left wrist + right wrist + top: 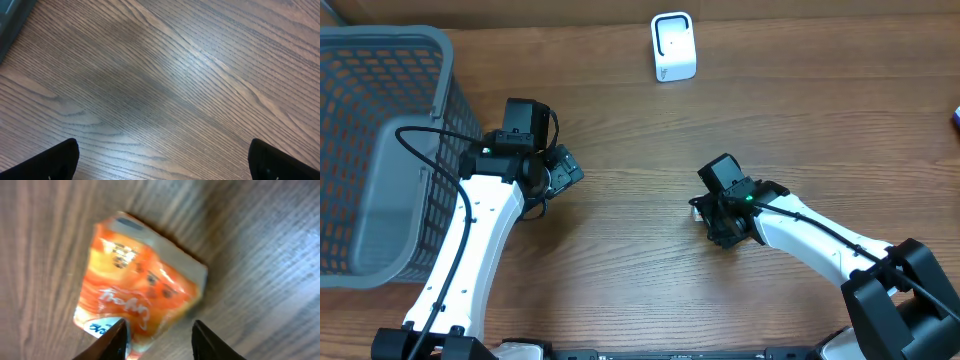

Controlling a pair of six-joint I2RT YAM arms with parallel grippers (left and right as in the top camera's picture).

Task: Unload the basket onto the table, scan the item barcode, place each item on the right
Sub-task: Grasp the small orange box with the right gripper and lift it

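My right fingers stood partly closed about the near end of an orange-and-white snack packet, one finger on each side of it. Whether they had truly pinched it I could not tell. The packet lay flat, right of the middle of the surface and well clear of every edge. It looked light and soft, with a glossy film that I judged would slip and crumple, so the flat sealed end seemed the best hold, with a gentle squeeze. I could not make out a barcode on the face that showed, so it may be underneath. The white barcode scanner stood upright by the middle of the far edge, well apart from the packet, with bare wood between them and room to carry. My left fingers hung wide open over bare wood, holding nothing, near the grey basket at the left edge.
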